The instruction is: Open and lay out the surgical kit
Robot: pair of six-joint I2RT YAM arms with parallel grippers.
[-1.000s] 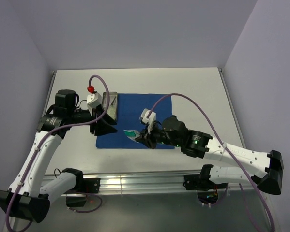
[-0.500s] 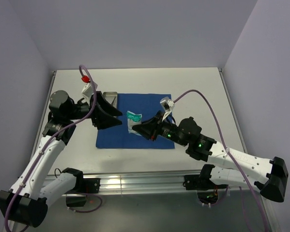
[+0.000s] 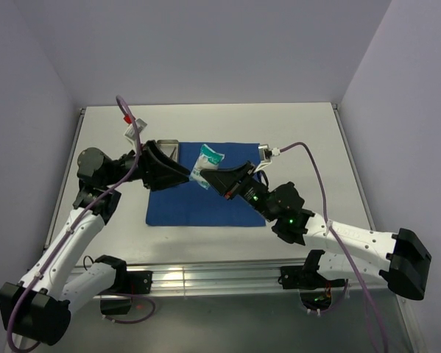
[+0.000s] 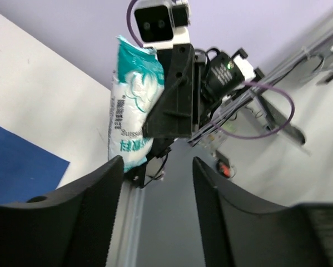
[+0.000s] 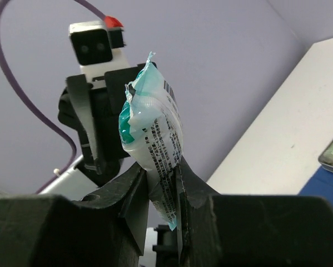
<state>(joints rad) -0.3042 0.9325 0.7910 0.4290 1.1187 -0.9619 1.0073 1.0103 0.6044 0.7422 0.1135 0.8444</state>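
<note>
Cloth [image 3: 205, 209] beneath, packet [image 3: 207, 162] in right hand [image 3: 207, 179]

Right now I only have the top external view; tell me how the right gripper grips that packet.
Observer: Right wrist view: the right gripper pinches the packet by its lower end; the rest stands above the fingers.
Operator: Report the left gripper.
Observer: Left wrist view: the left gripper is open, nothing between its fingers; the packet is ahead of it.
Operator: Describe the packet's markings.
Observer: White with teal print, a barcode and black text too small to read.
</note>
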